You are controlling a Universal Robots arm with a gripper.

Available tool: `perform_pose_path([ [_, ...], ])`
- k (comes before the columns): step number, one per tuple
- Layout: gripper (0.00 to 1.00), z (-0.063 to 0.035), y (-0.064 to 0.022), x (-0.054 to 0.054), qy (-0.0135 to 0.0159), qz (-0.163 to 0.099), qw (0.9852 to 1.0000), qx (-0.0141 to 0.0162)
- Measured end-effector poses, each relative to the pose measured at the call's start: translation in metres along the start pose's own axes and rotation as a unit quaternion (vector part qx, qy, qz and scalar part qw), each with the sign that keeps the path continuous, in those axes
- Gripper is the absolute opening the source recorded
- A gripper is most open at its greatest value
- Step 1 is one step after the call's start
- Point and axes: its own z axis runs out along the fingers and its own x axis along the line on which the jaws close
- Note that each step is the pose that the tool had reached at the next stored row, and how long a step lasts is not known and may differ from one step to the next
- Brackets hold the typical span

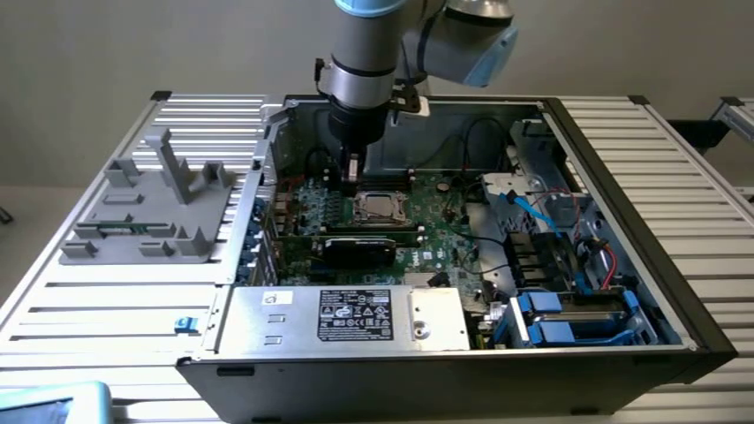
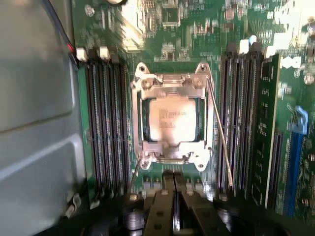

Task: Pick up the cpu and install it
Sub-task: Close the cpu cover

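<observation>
A slatted tabletop [image 1: 659,159] carries an open case [image 1: 613,349]. The cpu [image 2: 172,119] lies in the socket [image 2: 170,84], between memory slots [image 2: 106,123]. The closed, empty gripper [image 2: 173,199] hangs beside the socket, near the case wall [image 2: 34,98].

Exterior high, oblique; wrist close overhead; shared: cpu [image 1: 380,208] [image 2: 172,120].

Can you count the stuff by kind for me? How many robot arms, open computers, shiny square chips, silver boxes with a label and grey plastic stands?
Robot arm: 1
Open computer case: 1
cpu, the shiny square chip: 1
Silver box with a black label: 1
Grey plastic stand: 1
Total: 5
</observation>
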Motion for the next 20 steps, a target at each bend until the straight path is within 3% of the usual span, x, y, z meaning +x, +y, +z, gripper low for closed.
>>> perform_pose_path([
  [15, 0.12, -0.0466, -0.0128, 0.003, 0.0004, -0.001, 1.0, -0.0073],
  [20, 0.12, -0.048, -0.0132, 0.003, 0.0004, -0.001, 1.0, -0.0084],
])
